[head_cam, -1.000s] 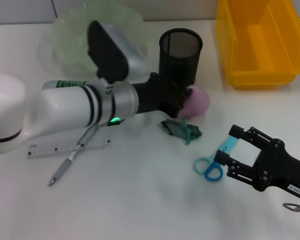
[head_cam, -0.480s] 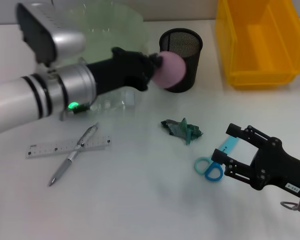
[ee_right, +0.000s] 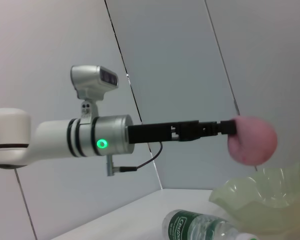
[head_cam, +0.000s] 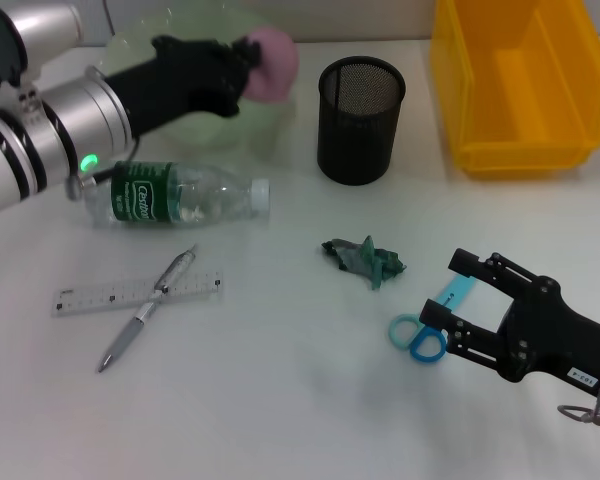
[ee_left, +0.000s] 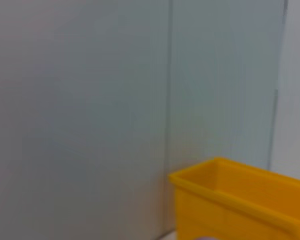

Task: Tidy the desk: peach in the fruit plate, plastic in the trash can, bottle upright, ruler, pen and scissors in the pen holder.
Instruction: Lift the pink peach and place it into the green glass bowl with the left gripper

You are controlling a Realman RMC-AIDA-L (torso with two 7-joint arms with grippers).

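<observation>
My left gripper [head_cam: 248, 62] is shut on the pink peach [head_cam: 270, 64] and holds it in the air over the right side of the pale green fruit plate [head_cam: 165, 50]; the right wrist view shows the peach [ee_right: 251, 139] above the plate [ee_right: 262, 200]. The bottle [head_cam: 180, 195] lies on its side. A ruler [head_cam: 100, 295] and a pen [head_cam: 145, 320] lie crossed at the front left. Crumpled green plastic [head_cam: 365, 260] sits mid-table. Blue scissors [head_cam: 425, 328] lie just in front of my open right gripper [head_cam: 460, 300]. The black mesh pen holder [head_cam: 360, 120] stands upright.
A yellow bin [head_cam: 520, 80] stands at the back right, also seen as the yellow bin [ee_left: 240, 200] in the left wrist view. White table surface lies between the ruler and the plastic.
My left arm has lifted the peach from beside the pen holder and carried it back and left over the plate. The bottle is now uncovered. The right gripper has barely moved.
</observation>
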